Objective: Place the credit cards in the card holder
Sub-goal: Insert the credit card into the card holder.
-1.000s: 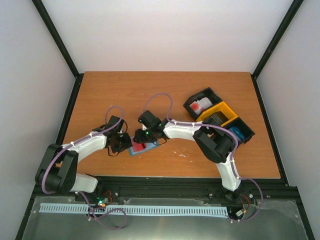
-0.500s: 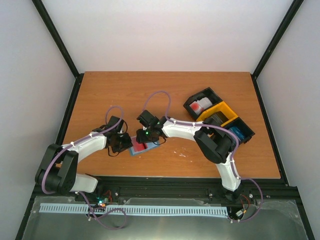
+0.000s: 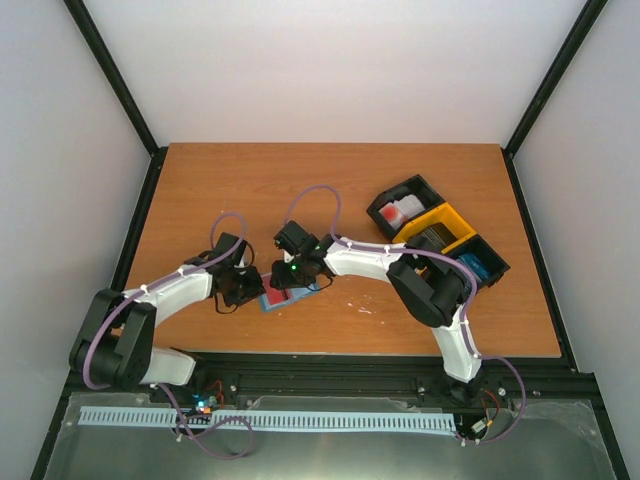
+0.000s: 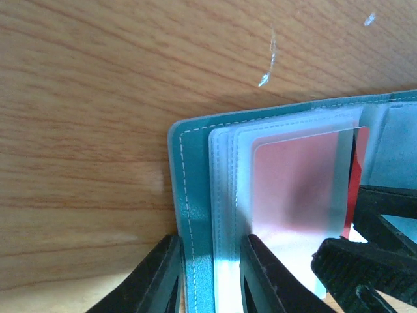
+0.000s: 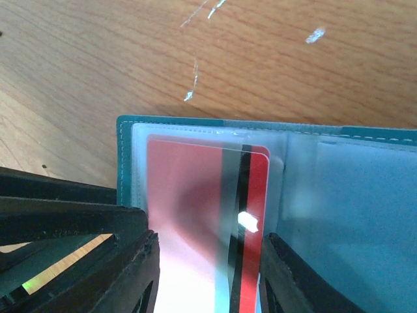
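The card holder [image 3: 283, 299] lies open on the surface [image 3: 250, 190], a little left of the middle of the near edge, with its teal cover down and its frosted pockets up. The left hand [image 4: 210, 283] is clamped on the leaf nearer the surface's left edge. One finger sits outside the stitched teal cover and the other rests against the stacked pockets. Just beside it, the right hand [image 5: 208, 280] is closing on a red credit card [image 5: 189, 202] across its two long edges. The card's far end sits under a frosted pocket, and its black stripe shows through the plastic. From above, the two hands almost meet over the holder. White scuffs [image 5: 195, 72] mark the wood just beyond it. Farther off, toward the right edge, a black-and-yellow tray [image 3: 452, 216] lies diagonally. A blue item [image 3: 474, 267] is in its nearest compartment and a red-and-white item [image 3: 400, 212] in its farthest.
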